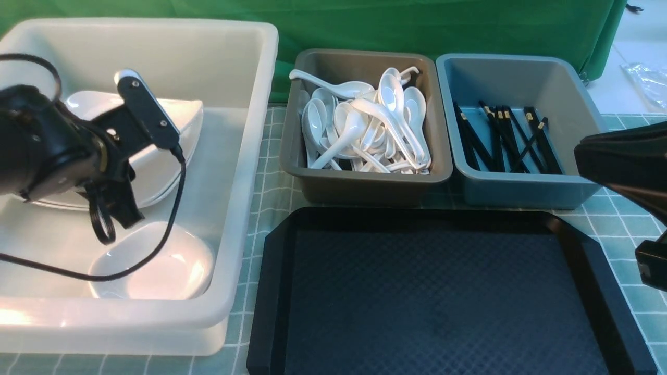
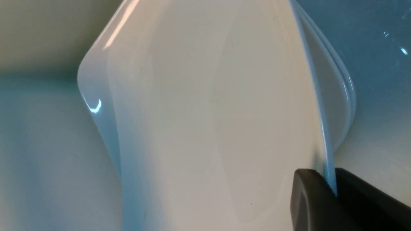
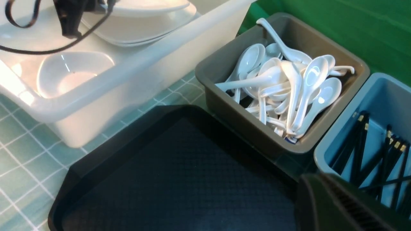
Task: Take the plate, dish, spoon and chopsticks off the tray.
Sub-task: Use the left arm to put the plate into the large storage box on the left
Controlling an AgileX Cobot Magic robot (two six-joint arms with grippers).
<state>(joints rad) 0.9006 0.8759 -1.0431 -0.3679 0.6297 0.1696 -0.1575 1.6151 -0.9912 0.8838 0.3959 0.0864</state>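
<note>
My left gripper (image 2: 330,181) is shut on the rim of the white plate (image 2: 208,112), which it holds tilted inside the big white tub (image 1: 250,156), over a stack of other plates (image 1: 156,182). Below it, a small white dish (image 1: 156,265) rests on the tub floor. The black tray (image 1: 432,291) lies bare in front. White spoons (image 1: 365,130) are piled in the brown-grey bin, and black chopsticks (image 1: 505,140) lie in the blue-grey bin. My right gripper (image 3: 324,192) is shut on nothing, over the tray's far right corner near the chopstick bin.
The brown-grey bin (image 1: 365,187) and the blue-grey bin (image 1: 521,192) stand side by side behind the tray. A green checked cloth (image 1: 260,208) covers the table. A green backdrop hangs behind. The left arm's cable (image 1: 177,198) loops down over the dish.
</note>
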